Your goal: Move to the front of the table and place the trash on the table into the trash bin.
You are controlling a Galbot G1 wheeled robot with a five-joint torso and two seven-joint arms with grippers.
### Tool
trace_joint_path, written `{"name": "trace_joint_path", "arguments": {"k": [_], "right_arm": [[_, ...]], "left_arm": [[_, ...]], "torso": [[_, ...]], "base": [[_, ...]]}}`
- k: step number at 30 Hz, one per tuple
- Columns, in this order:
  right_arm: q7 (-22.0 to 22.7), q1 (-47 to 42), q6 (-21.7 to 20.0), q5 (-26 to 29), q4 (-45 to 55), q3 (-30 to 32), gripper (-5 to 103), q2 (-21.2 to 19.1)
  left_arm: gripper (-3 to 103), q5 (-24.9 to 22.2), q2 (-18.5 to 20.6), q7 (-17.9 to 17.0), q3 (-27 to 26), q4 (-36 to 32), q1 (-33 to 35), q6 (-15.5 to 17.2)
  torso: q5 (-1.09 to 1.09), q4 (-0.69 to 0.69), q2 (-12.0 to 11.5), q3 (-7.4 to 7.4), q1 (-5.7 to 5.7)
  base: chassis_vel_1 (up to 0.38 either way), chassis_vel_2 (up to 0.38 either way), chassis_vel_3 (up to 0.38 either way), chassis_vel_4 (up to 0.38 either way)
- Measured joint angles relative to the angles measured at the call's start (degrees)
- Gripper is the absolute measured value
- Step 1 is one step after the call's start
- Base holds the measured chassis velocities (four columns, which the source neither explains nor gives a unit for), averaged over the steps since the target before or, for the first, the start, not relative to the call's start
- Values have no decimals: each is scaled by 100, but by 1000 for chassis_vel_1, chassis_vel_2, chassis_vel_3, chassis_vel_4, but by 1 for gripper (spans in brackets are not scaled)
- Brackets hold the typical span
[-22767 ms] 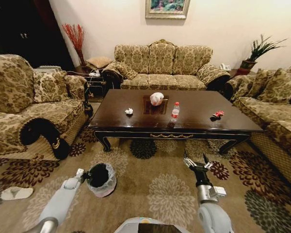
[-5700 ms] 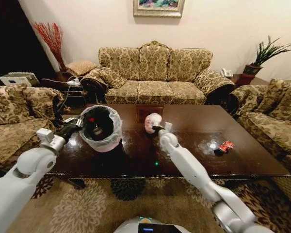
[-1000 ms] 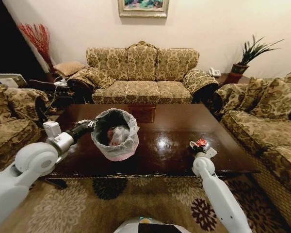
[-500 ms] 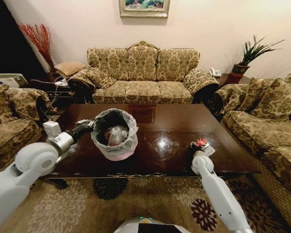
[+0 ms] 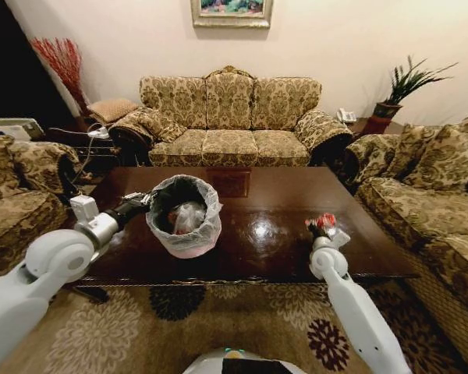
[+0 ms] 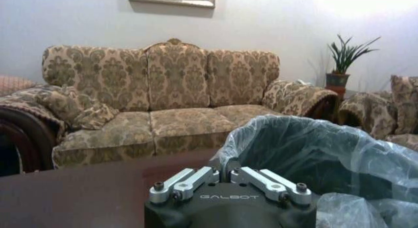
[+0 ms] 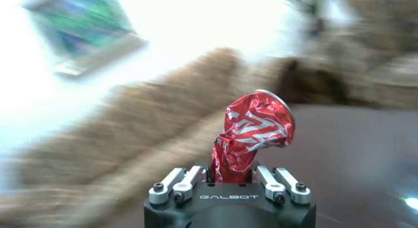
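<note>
My left gripper (image 5: 146,201) is shut on the rim of the trash bin (image 5: 185,216), a black bin with a whitish-pink bag liner (image 6: 307,149), held over the left part of the dark brown table (image 5: 257,234). A pale lump of trash (image 5: 189,217) lies inside the bin. The left wrist view has the left gripper (image 6: 228,173) clamped on the liner's edge. My right gripper (image 5: 322,230) is near the table's right front edge, shut on the crushed red can (image 5: 325,220). In the right wrist view the crumpled red can (image 7: 256,129) sticks up from the shut right gripper (image 7: 230,175).
A patterned sofa (image 5: 230,117) stands behind the table, with an armchair (image 5: 15,187) to its left and another sofa (image 5: 433,195) to its right. A potted plant (image 5: 402,86) sits at the back right. A floral rug (image 5: 218,319) lies in front.
My right gripper has risen a little from the table with the red can in it. The left arm has lifted the bin from the floor to over the table.
</note>
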Motion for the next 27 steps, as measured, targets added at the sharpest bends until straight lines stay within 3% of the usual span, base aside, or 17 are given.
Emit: {"name": "trace_joint_path", "arguments": {"k": [2, 3, 6, 8, 12, 17, 18, 24, 27], "right_arm": [[-674, 209, -551, 746, 712, -160, 25, -308], [-674, 209, -551, 746, 712, -160, 25, -308], [-1743, 819, -1127, 1654, 1262, -579, 25, -787], [-1947, 1124, -1192, 1857, 1338, -825, 25, -928], [-2500, 2642, -1493, 2689, 1323, -2057, 25, -1225], [-2806, 3945, -1526, 2736, 991, -3189, 25, -1014], [-2806, 3945, -1526, 2736, 991, -3189, 25, -1014], [-2907, 4623, -1277, 1916, 569, -4309, 25, -457], [-2880, 4620, -1266, 1714, 548, -4470, 25, -378]], "left_arm": [[4, 84, -6, 8, 45, 25, 1, 0], [4, 84, -6, 8, 45, 25, 1, 0], [4, 204, -30, 37, 112, 9, 29, 18], [4, 229, -33, 48, 124, -25, 49, 35], [4, 242, -78, 33, 206, -186, 6, 101], [4, 104, -166, -7, 216, -381, 22, 190], [4, 104, -166, -7, 216, -381, 22, 190], [4, 80, -324, -25, 142, -703, 96, 238], [4, 68, -352, -34, 101, -758, 113, 245]], "torso": [[-3, 1, 0, 0, 0], [-3, 1, 0, 0, 0], [-2, -1, 1, -1, 0], [-1, 0, 1, -1, -1], [0, -1, 0, 0, 0], [0, 1, 0, 0, 0], [0, 1, 0, 0, 0], [0, 1, 0, 0, 0], [0, 2, 0, 0, 0]], "base": [[0, 0, 0, 0], [0, 0, 0, 0], [0, 0, 0, 0], [0, 0, 0, 0], [0, 0, 0, 0], [0, 0, 0, 0], [0, 0, 0, 0], [0, 0, 0, 0], [0, 0, 0, 0]]}}
